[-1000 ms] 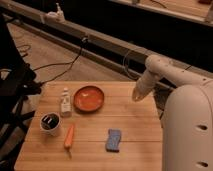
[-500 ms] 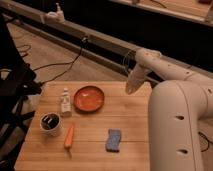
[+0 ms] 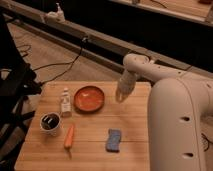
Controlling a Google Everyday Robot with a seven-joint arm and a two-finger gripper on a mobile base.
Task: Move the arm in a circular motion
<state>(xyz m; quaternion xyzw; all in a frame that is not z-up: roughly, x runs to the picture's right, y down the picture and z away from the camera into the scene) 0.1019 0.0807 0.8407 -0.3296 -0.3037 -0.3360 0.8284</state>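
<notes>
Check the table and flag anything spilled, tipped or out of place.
Nothing stands out. The bottle and cup stand upright, the plate, carrot and sponge lie flat on the table, and the gripper hangs beside the plate.

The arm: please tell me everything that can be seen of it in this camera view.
The arm is large, glossy and white, like smooth plastic, built of thick rounded links with small dark holes. Its widest link fills the lower right of the view. From there it rises to a bent elbow near the table's far right edge, then slopes down and left, tapering to a pale tip. The end effector hangs there above the wooden tabletop, just right of the orange bowl, touching nothing that can be seen.
</notes>
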